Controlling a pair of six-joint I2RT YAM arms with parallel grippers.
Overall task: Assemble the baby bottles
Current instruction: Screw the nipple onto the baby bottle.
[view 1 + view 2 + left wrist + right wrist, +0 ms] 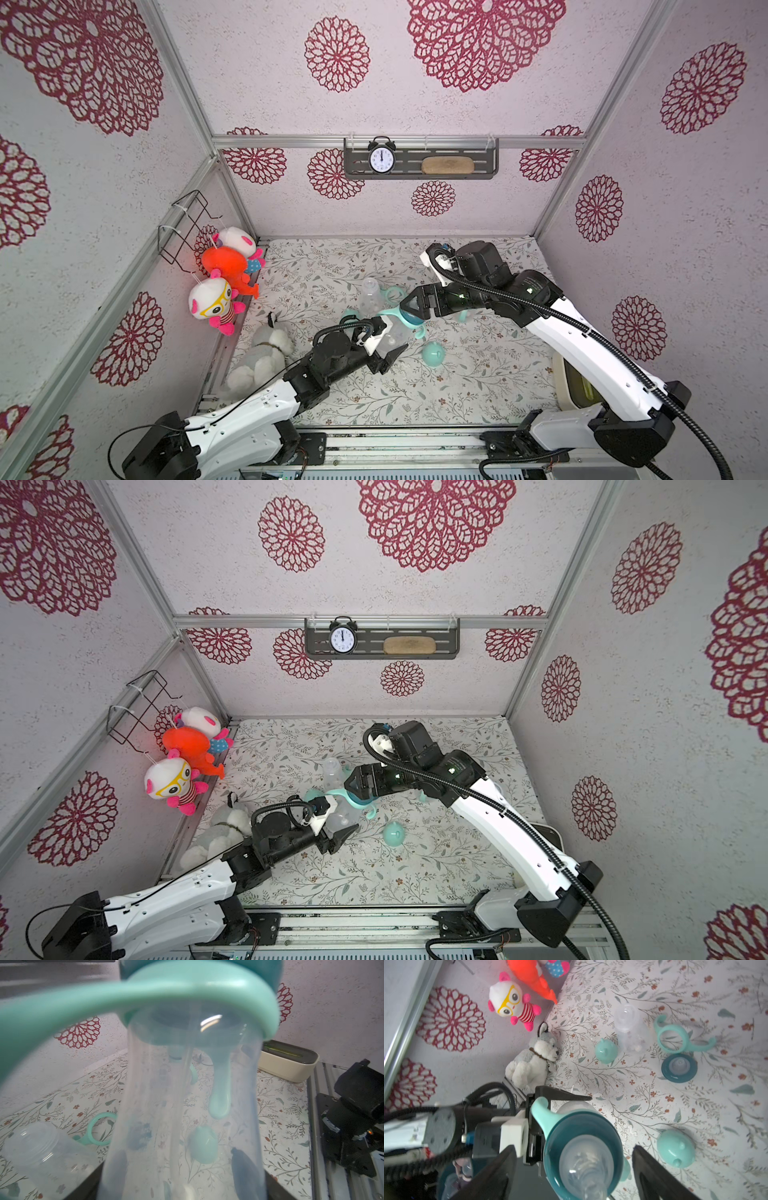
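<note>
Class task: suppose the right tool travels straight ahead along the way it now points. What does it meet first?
The right tool would first meet the dark teal nipple collar on the clear bottle that the left tool grips. The collar sits between the open jaws, though exact depth is unclear.

Looks like a nursery corner mocked up inside a robot lab cell. Walled by papered panels (337, 54) with red flower medallions, held in bare aluminium framing (291, 141). Furnished with a leaf-print bench (478, 374), hung plush toys (212, 305), a plush husky (266, 353), an alarm clock (381, 157) on a wall shelf (484, 162). Mounted on a metal rail (415, 451) at the front: two robot arms (582, 349).
</note>
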